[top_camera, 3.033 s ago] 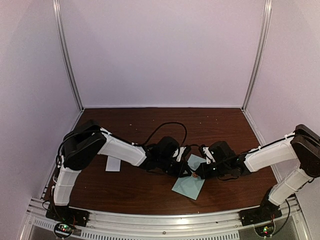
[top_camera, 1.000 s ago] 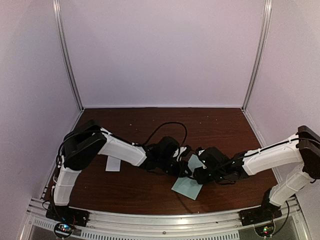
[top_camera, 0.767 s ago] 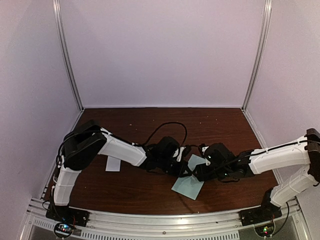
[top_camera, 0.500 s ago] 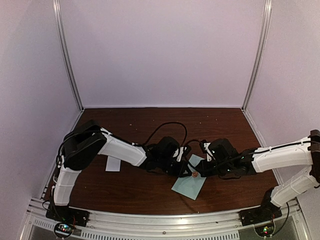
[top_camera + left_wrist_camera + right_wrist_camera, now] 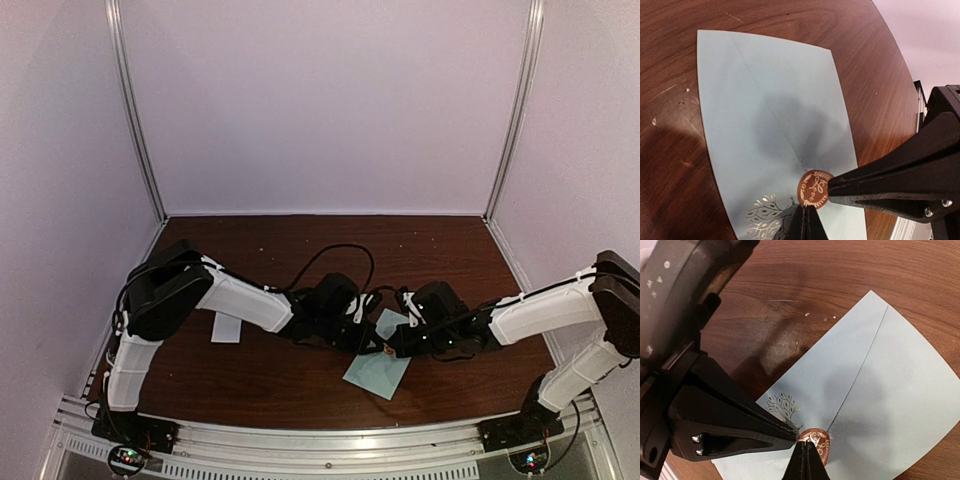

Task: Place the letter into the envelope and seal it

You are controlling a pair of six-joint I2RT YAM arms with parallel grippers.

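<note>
Dark wood table [image 5: 280,385], lilac walls. Envelope [image 5: 765,115]: flat on table, flap folded down, round copper seal [image 5: 813,188] at flap point. Left gripper [image 5: 804,224]: fingers pressed together, empty, tip at seal. Right gripper [image 5: 805,460]: likewise closed, tip on seal, opposite side.

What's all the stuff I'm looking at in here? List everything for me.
envelope: one, pale teal-blue, flat at the table's middle, flap down
seal sticker: one, round, copper-brown, at the flap's tip
white slip: one, white, near the table's left edge
table: one, dark brown wood
walls: pale lilac, on three sides
left gripper: one, black, shut, tip at the sticker
right gripper: one, black, shut, tip at the sticker
</note>
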